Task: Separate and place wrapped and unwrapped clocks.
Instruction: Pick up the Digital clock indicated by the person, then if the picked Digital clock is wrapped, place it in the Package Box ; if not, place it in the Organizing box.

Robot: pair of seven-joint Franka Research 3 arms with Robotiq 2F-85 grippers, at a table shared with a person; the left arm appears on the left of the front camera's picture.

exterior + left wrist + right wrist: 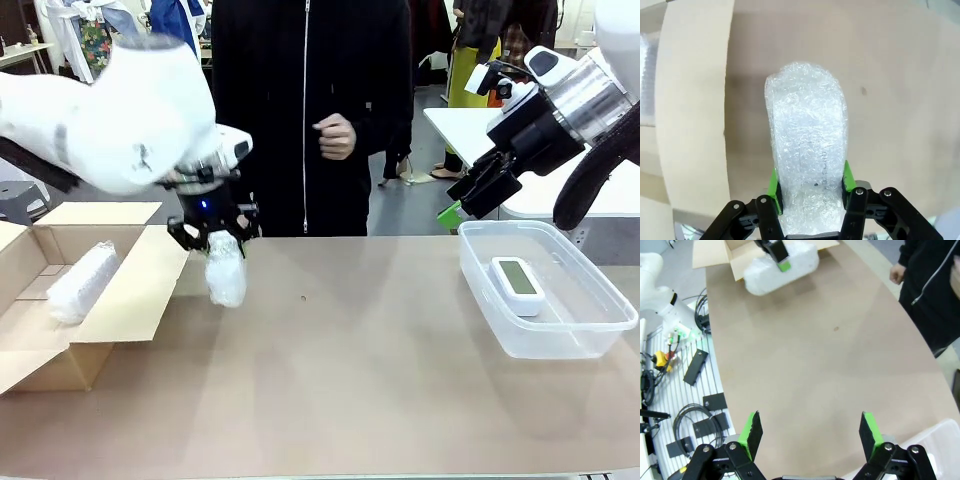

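Note:
My left gripper is shut on a white bubble-wrap bundle, which is held roughly level well above the table beside the cardboard box flap. In the left wrist view the bundle sits squeezed between my green pads. A second wrapped bundle lies inside the open cardboard box at the left. The bare white clock with a grey-green screen lies in the clear plastic tub at the right. My right gripper is open and holds nothing, raised above the tub's far side. From the right wrist, the held bundle shows far off.
A person in a black zipped jacket stands at the far edge, one hand held at the chest. The brown table stretches bare between box and tub. Cables and black parts lie on a white slatted platform beside the table.

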